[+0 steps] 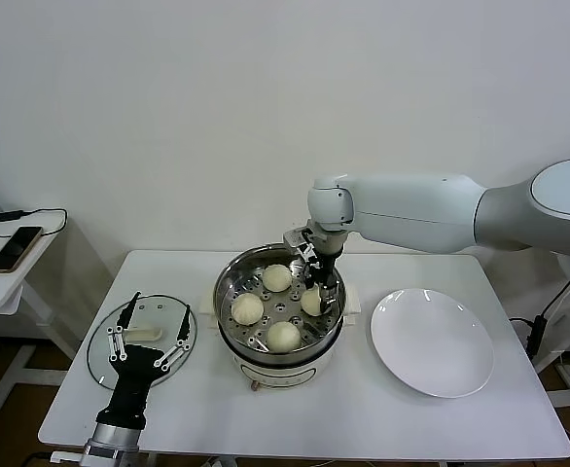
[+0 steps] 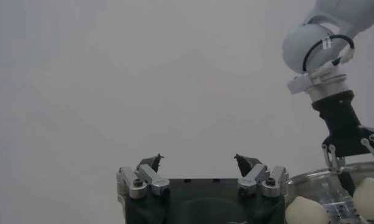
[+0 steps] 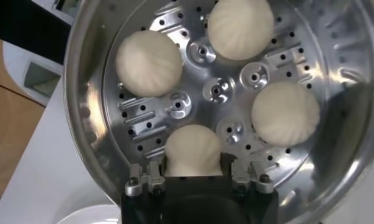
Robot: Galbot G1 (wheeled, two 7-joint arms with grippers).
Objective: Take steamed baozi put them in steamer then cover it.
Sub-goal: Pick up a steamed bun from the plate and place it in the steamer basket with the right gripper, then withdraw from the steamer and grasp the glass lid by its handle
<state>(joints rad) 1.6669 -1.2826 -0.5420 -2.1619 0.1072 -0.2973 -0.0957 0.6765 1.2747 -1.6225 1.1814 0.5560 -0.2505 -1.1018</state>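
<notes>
The right gripper point(image 3: 193, 165) opens at a soft bun point(image 3: 193, 151) at the steamer's point(image 1: 229, 282) three o'clock. The left gripper point(image 1: 149, 329) is spread above the slippery glass lid point(image 1: 100, 358); grab its handle point(image 1: 147, 334).

1. The fourth baozi point(image 1: 313, 301) is half hidden behind the right pincer point(image 1: 322, 288) in the head view, so whether the fingers actually touch it is hard to call.
2. In the right wrist view the pincer body cuts off that bun's lower part point(image 3: 193, 150), and the fingertips don't show.
3. The steamer point(image 2: 333, 182) is clipped by the left wrist view's edge.
4. The left pincer point(image 1: 151, 334) covers part of the cover point(image 1: 105, 336).
</notes>
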